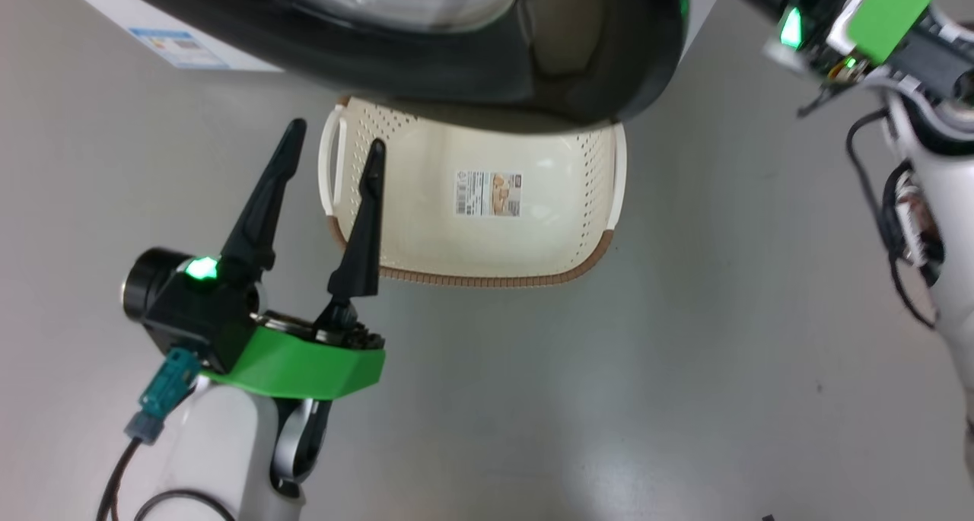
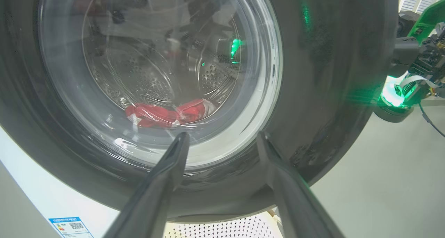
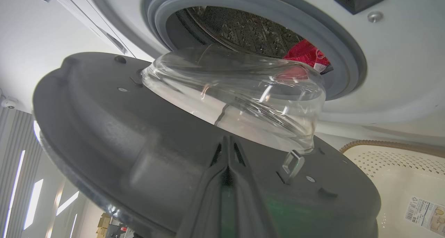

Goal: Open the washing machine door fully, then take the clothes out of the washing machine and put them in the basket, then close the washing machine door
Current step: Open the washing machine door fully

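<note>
Shut, empty right jaws sit against the inside of the door (image 3: pixel 104 126), likely to swing it wider; left jaws wait wide open, empty.

Left tool (image 1: pixel 335 136): two long tapered black fingers (image 1: pixel 262 201) on a black block with a glowing green light (image 1: pixel 202 268), over a bright green wedge cover (image 1: pixel 304 365). Teal connector (image 1: pixel 169 384) with black cable (image 1: pixel 114 483) at seven o'clock. Glossy white right arm (image 1: pixel 943 186) at three o'clock, draped in looping black wires (image 1: pixel 887 217).
</note>
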Motion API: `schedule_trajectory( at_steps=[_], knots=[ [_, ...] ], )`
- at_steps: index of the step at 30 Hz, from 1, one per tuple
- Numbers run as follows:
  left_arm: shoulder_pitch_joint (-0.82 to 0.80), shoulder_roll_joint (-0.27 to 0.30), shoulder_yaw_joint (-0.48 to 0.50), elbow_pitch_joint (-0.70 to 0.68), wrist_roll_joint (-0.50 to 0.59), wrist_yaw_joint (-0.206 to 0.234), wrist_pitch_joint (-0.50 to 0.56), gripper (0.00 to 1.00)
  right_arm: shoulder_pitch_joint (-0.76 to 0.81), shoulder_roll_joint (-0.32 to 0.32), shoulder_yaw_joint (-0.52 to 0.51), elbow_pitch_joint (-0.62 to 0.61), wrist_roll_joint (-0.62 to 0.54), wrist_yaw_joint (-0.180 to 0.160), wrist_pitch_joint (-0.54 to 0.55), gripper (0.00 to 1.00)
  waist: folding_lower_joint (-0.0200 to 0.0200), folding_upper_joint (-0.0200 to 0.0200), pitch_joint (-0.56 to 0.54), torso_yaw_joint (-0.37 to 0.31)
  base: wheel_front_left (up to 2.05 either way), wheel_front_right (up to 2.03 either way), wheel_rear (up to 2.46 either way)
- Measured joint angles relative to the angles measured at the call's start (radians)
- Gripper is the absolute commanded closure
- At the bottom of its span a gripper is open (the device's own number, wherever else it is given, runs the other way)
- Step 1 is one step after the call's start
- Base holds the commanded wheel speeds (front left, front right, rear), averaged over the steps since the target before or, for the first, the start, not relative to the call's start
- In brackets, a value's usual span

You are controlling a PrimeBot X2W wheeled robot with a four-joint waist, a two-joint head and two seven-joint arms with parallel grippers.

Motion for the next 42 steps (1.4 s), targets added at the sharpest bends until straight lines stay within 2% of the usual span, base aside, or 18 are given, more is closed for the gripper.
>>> schedule_trajectory(
  at_steps=[10, 13, 15, 16, 17, 22, 25, 32, 36, 42],
  knots=[
    [0.046, 0.000, 0.022, 0.019, 0.001, 0.000, 0.000, 0.00, 0.088, 0.038, 0.025, -0.002, -0.006, 0.000, 0.014, 1.00, 0.0000, 0.0000, -0.068, -0.012, 0.00, 0.00, 0.00],
    [0.049, 0.000, 0.024, 0.020, 0.000, 0.000, 0.000, 0.00, 0.088, 0.046, 0.025, -0.002, -0.044, 0.000, -0.042, 1.00, 0.0000, 0.0000, -0.079, -0.015, 0.00, 0.00, 0.00],
    [0.051, 0.000, 0.030, 0.022, -0.008, 0.000, 0.000, 0.00, 0.088, 0.049, 0.028, 0.004, -0.101, 0.000, -0.117, 0.54, 0.0000, 0.0000, -0.084, -0.022, 0.00, 0.00, 0.00],
    [0.051, 0.000, 0.032, 0.024, -0.008, 0.000, 0.000, 0.00, 0.089, 0.049, 0.029, 0.006, -0.119, 0.000, -0.144, 0.11, 0.0000, 0.0000, -0.086, -0.025, 0.00, 0.00, 0.00],
    [0.052, 0.000, 0.035, 0.026, -0.008, 0.000, 0.000, 0.00, 0.090, 0.050, 0.030, 0.007, -0.132, 0.000, -0.170, 0.00, 0.0000, 0.0000, -0.088, -0.028, 0.00, 0.00, 0.00],
    [0.060, 0.001, 0.051, 0.029, -0.007, 0.000, 0.000, 0.00, 0.114, 0.032, 0.046, -0.009, -0.222, 0.000, -0.360, 0.00, 0.0000, 0.0000, -0.098, -0.049, 0.00, 0.00, 0.00],
    [0.074, 0.001, 0.064, 0.030, 0.002, 0.000, 0.000, 0.00, 0.132, -0.012, 0.105, -0.024, -0.346, 0.000, -0.525, 0.00, 0.0000, 0.0000, -0.106, -0.064, 0.00, 0.00, 0.00],
    [0.091, 0.010, 0.093, 0.038, 0.020, 0.000, 0.000, 0.00, 0.211, -0.058, 0.242, 0.043, -0.519, 0.000, -0.868, 0.00, 0.0000, 0.0001, -0.129, -0.104, 0.00, 0.00, 0.00],
    [0.097, 0.019, 0.107, 0.040, 0.029, 0.000, 0.000, 0.00, 0.227, -0.062, 0.248, 0.102, -0.641, 0.000, -0.922, 0.00, 0.0000, 0.0000, -0.139, -0.129, 0.00, 0.00, 0.00],
    [0.127, 0.019, 0.127, 0.041, 0.032, 0.000, 0.000, 0.00, 0.324, 0.019, 0.070, 0.051, -0.923, 0.000, -0.926, 0.00, 0.0000, 0.0000, -0.156, -0.164, 0.00, 0.00, 0.00]
  ],
)
